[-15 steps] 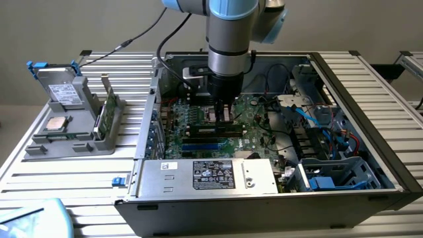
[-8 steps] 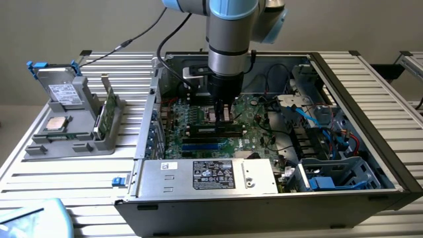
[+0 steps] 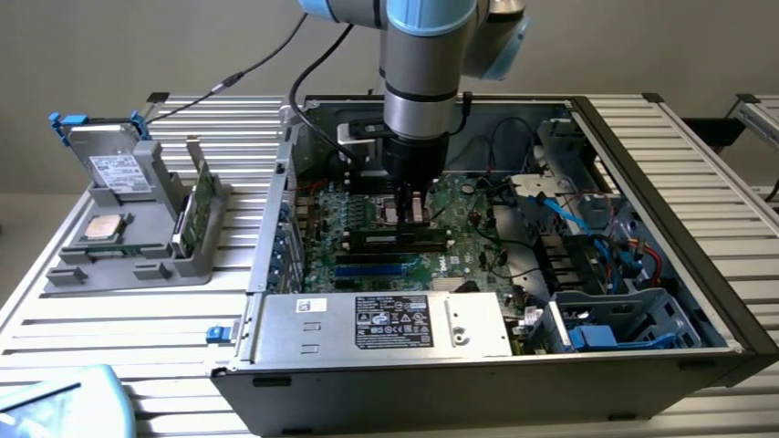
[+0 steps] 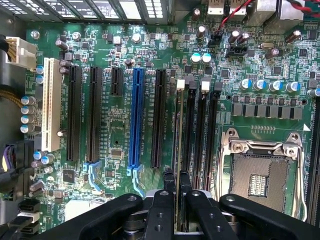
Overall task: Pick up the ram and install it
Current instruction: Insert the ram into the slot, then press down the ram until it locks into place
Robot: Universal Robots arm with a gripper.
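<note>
The ram [image 4: 177,150] shows edge-on in the wrist view as a thin line between the two black fingers [image 4: 161,210], running along the first of the black memory slots [image 4: 201,130] on the green motherboard [image 4: 115,165]. My gripper [image 4: 175,200] is shut on the ram. In the exterior view the gripper [image 3: 410,214] reaches straight down into the open computer case [image 3: 681,274], and the ram [image 3: 396,239] lies as a long dark strip right under the fingertips, level with the board. Whether the stick sits fully in the slot I cannot tell.
The open processor socket [image 4: 260,175] lies beside the memory slots. A blue slot [image 4: 136,120] and a white slot [image 4: 50,105] sit on the other side. Outside the case, a grey holder [image 3: 122,255] carries a drive, a silver chip and a green card [image 3: 195,205]. Cables [image 3: 597,228] fill the case's right.
</note>
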